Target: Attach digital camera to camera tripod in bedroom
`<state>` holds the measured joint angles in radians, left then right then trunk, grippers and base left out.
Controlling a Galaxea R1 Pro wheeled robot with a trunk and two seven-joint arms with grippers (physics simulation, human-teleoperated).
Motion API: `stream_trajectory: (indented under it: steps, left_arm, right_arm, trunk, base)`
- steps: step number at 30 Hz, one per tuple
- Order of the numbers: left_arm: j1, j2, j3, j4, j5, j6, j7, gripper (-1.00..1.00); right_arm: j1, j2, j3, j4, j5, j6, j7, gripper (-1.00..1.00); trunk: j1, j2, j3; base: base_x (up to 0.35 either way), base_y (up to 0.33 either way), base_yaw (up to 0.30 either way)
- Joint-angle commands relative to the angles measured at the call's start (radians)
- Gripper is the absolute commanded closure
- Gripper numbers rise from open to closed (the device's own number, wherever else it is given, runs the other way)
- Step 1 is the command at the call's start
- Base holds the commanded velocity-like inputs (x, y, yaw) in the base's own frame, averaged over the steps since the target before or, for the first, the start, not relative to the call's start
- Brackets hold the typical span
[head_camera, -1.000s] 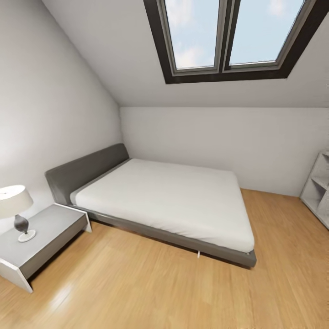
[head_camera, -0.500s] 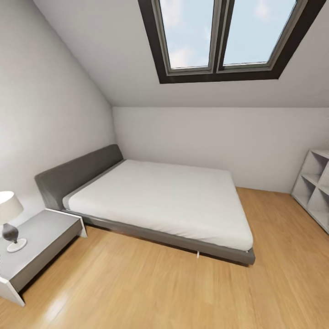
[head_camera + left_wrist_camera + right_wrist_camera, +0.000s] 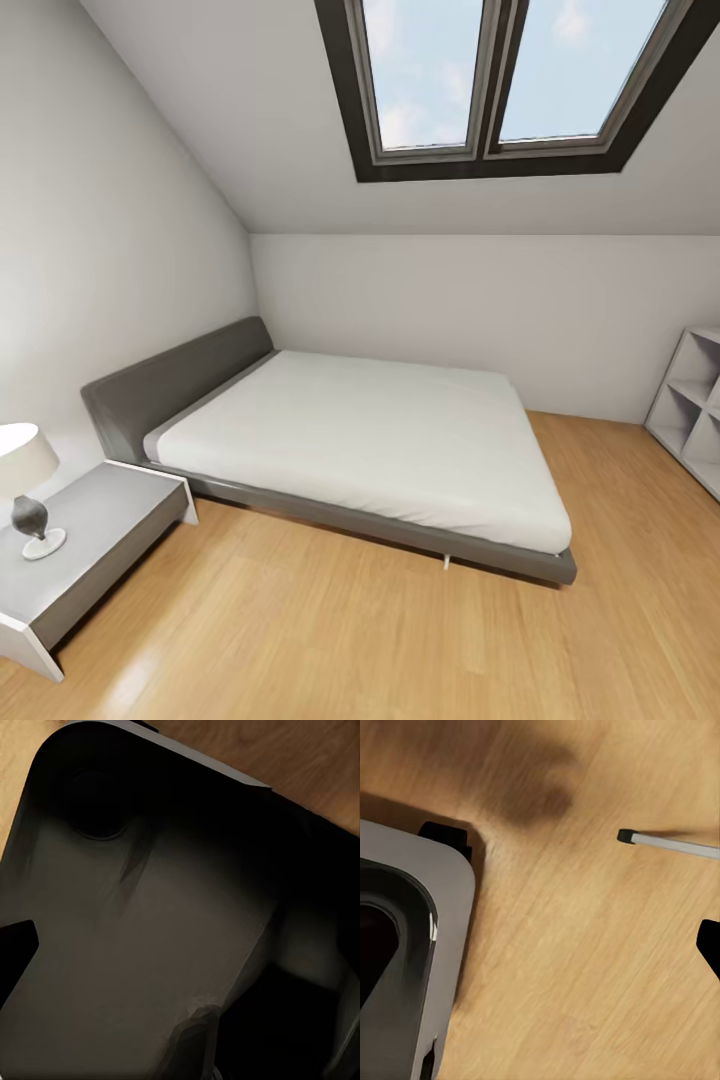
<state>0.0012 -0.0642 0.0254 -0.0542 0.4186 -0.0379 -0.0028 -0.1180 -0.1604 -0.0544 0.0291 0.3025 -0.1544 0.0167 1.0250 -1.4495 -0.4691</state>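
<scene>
Scanning the bedroom from the head view, a grey-framed bed (image 3: 370, 440) is seen under a skylight (image 3: 500, 80), with a nightstand (image 3: 90, 545) and lamp (image 3: 25, 470) beside it and a white shelf (image 3: 695, 410) on the far side. In the left wrist view, dark bodywork looms close; whether the left hand is released or clenched cannot be told. In the right wrist view, a silver leg tip (image 3: 664, 842), probably the camera tripod's, rests on the wood floor (image 3: 570, 967); that hand's state cannot be told. The search step is judged in hand; next, turning to find the digital camera is called for.
</scene>
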Motion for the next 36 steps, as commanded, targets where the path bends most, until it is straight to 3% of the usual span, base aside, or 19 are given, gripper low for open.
stream_trajectory:
  steps: [1, 24, 36]
  left_arm:
    - [0.000, 0.000, 0.002, -0.001, 0.003, -0.002, 0.000, -1.00]
    - [0.000, 0.000, 0.002, -0.001, 0.003, -0.002, 0.000, -1.00]
    - [0.000, 0.000, 0.002, -0.001, 0.003, -0.003, 0.000, -1.00]
  right_arm:
    - [-0.001, -0.001, -0.006, 0.003, 0.005, -0.006, 0.002, -1.00]
    - [-0.001, 0.000, -0.006, 0.003, 0.002, -0.012, 0.002, -1.00]
    - [-0.001, 0.002, -0.010, 0.003, -0.003, -0.004, 0.003, -1.00]
  trunk:
    - [0.000, -0.001, -0.001]
    - [0.000, -0.001, -0.001]
    - [0.000, -0.001, -0.001]
  base:
    - [0.007, 0.019, 0.000]
    - [0.001, 0.003, -0.003]
    - [0.000, 0.000, -0.217]
